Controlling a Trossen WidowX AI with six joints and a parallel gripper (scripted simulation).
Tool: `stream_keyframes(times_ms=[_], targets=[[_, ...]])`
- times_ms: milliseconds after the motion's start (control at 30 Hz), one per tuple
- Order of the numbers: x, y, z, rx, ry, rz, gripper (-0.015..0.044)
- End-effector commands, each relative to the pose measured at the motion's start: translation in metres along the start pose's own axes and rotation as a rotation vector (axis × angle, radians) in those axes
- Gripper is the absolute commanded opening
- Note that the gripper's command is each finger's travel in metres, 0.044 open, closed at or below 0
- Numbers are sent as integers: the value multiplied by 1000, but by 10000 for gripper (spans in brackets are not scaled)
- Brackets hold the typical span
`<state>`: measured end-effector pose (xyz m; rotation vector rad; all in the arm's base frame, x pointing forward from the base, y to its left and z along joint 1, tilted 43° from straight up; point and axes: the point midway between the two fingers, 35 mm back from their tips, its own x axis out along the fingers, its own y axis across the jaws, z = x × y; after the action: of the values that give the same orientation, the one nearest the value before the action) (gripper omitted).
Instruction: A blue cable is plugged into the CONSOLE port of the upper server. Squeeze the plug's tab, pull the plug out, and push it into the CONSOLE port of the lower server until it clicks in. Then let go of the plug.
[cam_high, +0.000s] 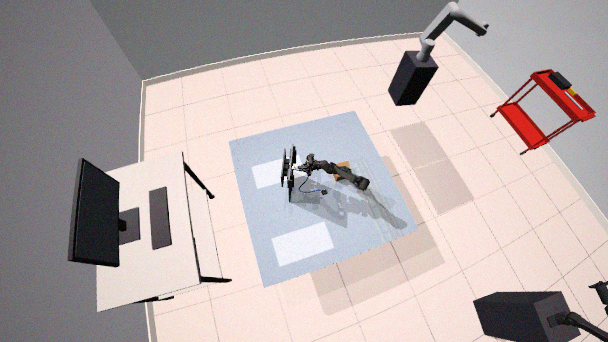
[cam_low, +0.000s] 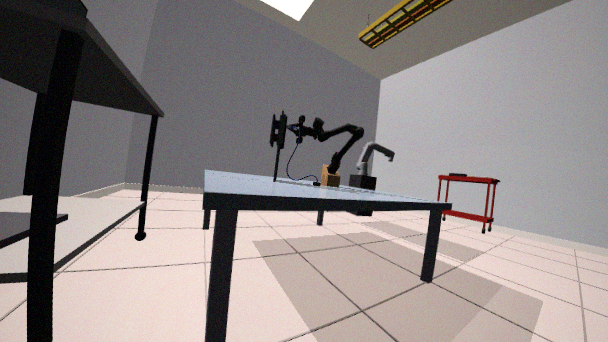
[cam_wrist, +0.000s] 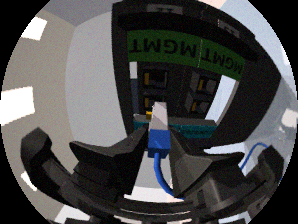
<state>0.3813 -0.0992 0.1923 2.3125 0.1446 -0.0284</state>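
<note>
The gripper (cam_wrist: 159, 136) (cam_high: 299, 169) (cam_low: 294, 128) is shut on the blue plug (cam_wrist: 159, 142), in front of the upright black server panel (cam_wrist: 120, 75) (cam_high: 291, 181) (cam_low: 282, 132). The plug's pale front end points at the panel and overlaps the lower left port (cam_wrist: 149, 101) in the wrist view; whether its tip is inside a port cannot be told. A green MGMT label (cam_wrist: 165, 46) appears upside down above the ports, and a teal label (cam_wrist: 192, 129) lies below them, its text unreadable. The blue cable (cam_wrist: 159, 172) (cam_high: 303, 191) (cam_low: 288, 166) hangs from the plug.
The cable runs down to a small black block (cam_high: 324, 192) (cam_low: 316, 183) on the light blue table (cam_high: 250, 210) (cam_low: 235, 185). The arm's orange base block (cam_high: 342, 170) (cam_low: 327, 177) stands behind. White rectangles (cam_high: 302, 244) lie on the table top. A desk with a monitor (cam_high: 97, 215) stands apart.
</note>
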Motion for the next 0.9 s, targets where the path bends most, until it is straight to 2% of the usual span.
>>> stream_keyframes(times_ms=[0,867], targets=[[-3,0,-1,-4,2,0,0],[-14,0,-1,-4,2,0,0]])
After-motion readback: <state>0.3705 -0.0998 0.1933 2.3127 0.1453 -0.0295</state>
